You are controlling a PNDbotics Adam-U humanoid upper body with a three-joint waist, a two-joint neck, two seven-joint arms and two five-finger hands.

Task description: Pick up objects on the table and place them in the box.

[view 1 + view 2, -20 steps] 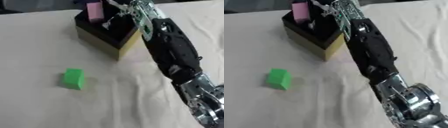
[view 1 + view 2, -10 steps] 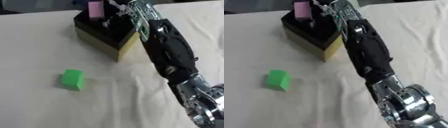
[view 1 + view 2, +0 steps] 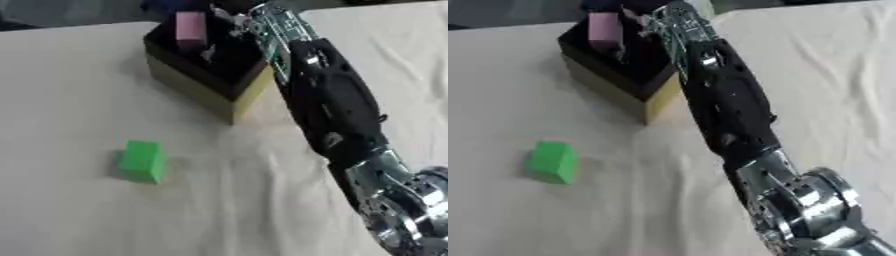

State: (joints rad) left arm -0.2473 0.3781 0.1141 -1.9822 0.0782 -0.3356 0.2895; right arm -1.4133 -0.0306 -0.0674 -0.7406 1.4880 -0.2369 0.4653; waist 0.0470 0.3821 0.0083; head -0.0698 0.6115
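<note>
- The right hand [image 3: 229, 22] reaches in from the lower right along a long black forearm and sits over the open top of the box [image 3: 208, 80], at its far side.
- Its fingers are seen only as thin silver and dark shapes against the dark inside of the box; I cannot tell whether they are released, clenched or grasping anything.
- A pink block [image 3: 190, 27] stands upright just to the left of the hand, its long axis running up and down, its lower end down in the box and its top rising above the rim. Whether the fingers touch it cannot be made out.
- The box is yellow outside and black inside, set cornerwise on the bench [image 3: 70, 90], with one corner pointing toward the viewer below the hand.
- A green block [image 3: 553, 161] lies on the bench well apart from the hand, toward the near left of it and clear of the box. It stands slightly tilted, its longer side running roughly near to far.
- The bench is covered with a pale, creased cloth.
- The left hand shows in neither view.
</note>
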